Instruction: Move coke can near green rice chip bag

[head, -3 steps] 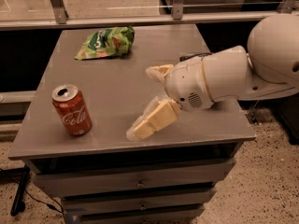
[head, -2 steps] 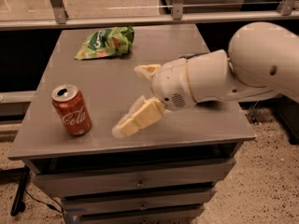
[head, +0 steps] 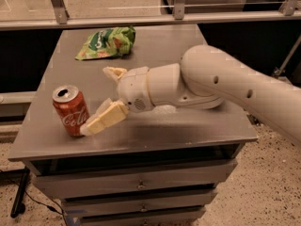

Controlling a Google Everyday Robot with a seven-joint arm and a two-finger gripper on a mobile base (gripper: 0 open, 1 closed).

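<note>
Grey metal desk (head: 197, 126) with drawers below carries everything. A white arm (head: 225, 81) reaches across it from the right. The green rice chip bag (head: 107, 42) lies wrinkled near the far edge. Well apart from it, at the front left, the coke can (head: 70, 109) stands upright. The gripper (head: 95, 100) sits just right of the can, its fingers (head: 106, 119) spread wide and holding nothing. The nearer fingertip is against the can's lower side, the farther one behind it.
</note>
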